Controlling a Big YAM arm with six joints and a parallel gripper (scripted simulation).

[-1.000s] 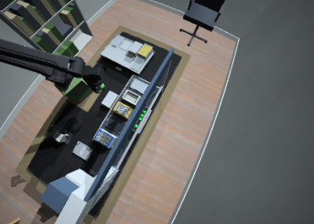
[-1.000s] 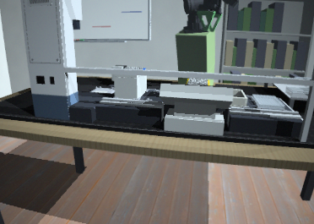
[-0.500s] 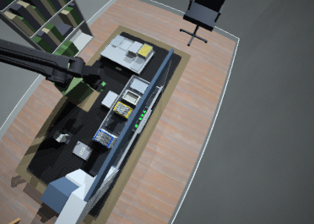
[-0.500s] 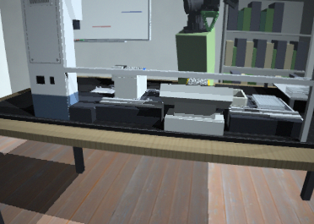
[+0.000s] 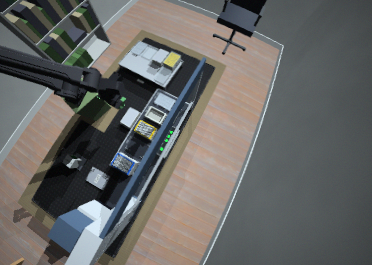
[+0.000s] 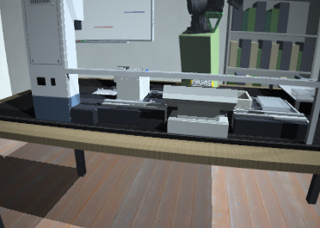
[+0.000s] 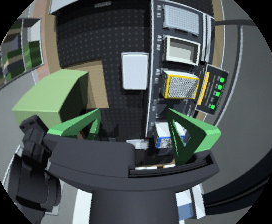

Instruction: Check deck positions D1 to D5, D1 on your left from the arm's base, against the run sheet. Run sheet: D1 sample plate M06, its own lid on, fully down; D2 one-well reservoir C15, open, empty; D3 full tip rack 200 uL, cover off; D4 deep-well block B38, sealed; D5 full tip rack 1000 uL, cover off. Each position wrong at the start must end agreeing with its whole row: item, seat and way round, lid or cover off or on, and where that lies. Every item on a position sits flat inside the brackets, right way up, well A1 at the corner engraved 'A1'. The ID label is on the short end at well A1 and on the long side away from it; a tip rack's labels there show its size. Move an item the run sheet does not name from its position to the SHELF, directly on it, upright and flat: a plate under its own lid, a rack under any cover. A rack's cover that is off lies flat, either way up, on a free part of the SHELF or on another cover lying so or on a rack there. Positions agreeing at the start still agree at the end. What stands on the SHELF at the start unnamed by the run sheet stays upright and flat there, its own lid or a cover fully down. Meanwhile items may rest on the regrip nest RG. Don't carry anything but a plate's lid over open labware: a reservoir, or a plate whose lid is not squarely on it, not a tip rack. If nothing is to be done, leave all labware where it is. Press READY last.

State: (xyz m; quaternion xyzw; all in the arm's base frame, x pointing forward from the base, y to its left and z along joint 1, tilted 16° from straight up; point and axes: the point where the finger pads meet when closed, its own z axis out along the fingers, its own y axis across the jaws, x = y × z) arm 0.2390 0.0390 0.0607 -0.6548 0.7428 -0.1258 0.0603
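My gripper [image 5: 119, 99] hangs open and empty above the black table, beside the deck row. In the wrist view its green fingers stand wide apart with nothing between them. The deck row runs along the blue rail. It holds a grey lidded plate [image 5: 165, 101] [image 7: 180, 16], an open white reservoir [image 5: 155, 115] [image 7: 181, 50], a yellow tip rack [image 5: 145, 129] [image 7: 183, 86], a dark position [image 5: 131, 145] whose content I cannot make out, and a blue tip rack [image 5: 124, 163] [image 7: 165, 137]. The right finger partly hides the blue rack in the wrist view.
A pale square nest [image 5: 130, 117] [image 7: 135, 71] lies beside the row. The shelf [image 5: 150, 62] at the far end carries several grey items and a yellow rack [image 5: 171, 60]. A panel with green lights [image 5: 167, 137] sits on the rail. A green pedestal [image 6: 195, 52] and a white tower [image 6: 47, 52] stand on the table.
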